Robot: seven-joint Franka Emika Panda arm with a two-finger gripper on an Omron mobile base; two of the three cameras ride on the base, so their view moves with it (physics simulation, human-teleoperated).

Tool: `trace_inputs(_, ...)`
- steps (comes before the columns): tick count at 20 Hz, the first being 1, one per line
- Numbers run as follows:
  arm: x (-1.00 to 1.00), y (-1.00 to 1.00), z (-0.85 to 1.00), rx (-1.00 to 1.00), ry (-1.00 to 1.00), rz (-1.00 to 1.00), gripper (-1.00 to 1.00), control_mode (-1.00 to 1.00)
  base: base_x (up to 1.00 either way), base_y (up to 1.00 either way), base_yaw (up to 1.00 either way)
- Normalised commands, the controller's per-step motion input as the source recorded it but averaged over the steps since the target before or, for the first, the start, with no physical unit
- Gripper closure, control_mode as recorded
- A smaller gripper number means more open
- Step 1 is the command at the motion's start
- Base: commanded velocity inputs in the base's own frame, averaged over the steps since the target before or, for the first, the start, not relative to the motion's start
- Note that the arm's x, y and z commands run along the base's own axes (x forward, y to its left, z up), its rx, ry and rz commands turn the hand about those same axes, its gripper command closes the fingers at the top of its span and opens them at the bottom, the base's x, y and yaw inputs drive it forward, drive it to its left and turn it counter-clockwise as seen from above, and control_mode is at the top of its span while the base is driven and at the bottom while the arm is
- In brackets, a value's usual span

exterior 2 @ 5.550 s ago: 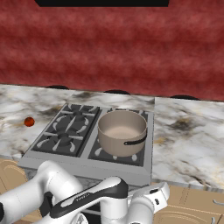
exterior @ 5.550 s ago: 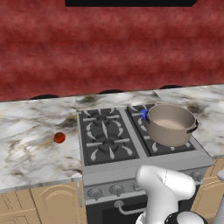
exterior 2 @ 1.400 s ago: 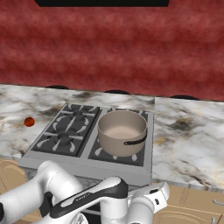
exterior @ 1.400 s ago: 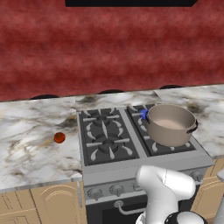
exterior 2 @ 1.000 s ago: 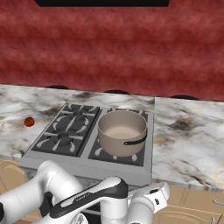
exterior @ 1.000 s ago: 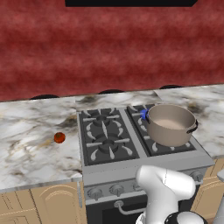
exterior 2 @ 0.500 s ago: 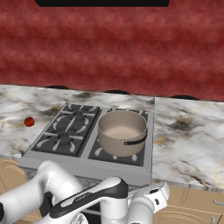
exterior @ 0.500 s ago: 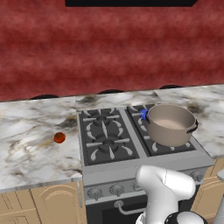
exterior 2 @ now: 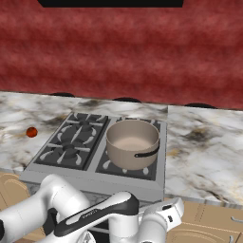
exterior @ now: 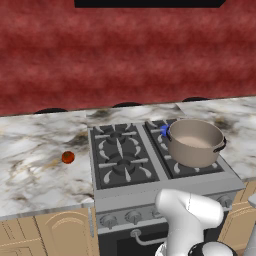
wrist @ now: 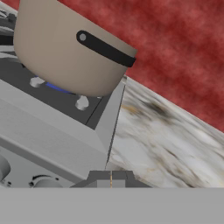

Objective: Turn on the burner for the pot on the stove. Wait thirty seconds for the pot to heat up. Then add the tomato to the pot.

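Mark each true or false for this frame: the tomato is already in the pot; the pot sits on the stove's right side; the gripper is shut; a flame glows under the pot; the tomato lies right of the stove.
1. The tomato is in the pot: false, it lies on the counter.
2. The pot sits on the right side of the stove: true.
3. The gripper is shut: true.
4. A blue flame glows at the burner under the pot: true.
5. The tomato lies right of the stove: false, left.

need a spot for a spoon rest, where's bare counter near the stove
Bare counter right of the stove, between its edge and the red wall. Left counter is bare too, apart from the tomato. Crowded: the cooktop's right half, taken by the pot over the lit burner.
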Motion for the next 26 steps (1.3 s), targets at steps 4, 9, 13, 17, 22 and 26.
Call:
trace_inputs(4, 0.0, 0.0, 0.0, 0.0, 0.0, 0.0, 1.0, -1.0, 0.0, 0.0, 0.0)
trace_inputs(9, 0.0, 0.0, 0.0, 0.0, 0.0, 0.0, 1.0, -1.0, 0.0, 0.0, 0.0)
trace_inputs(13, 0.0, 0.0, 0.0, 0.0, 0.0, 0.0, 1.0, -1.0, 0.0, 0.0, 0.0)
trace_inputs(17, 0.0, 0.0, 0.0, 0.0, 0.0, 0.0, 1.0, -1.0, 0.0, 0.0, 0.0)
trace_inputs(22, 0.0, 0.0, 0.0, 0.0, 0.0, 0.0, 1.0, -1.0, 0.0, 0.0, 0.0)
trace_inputs(26, 0.0, 0.0, 0.0, 0.0, 0.0, 0.0, 1.0, -1.0, 0.0, 0.0, 0.0)
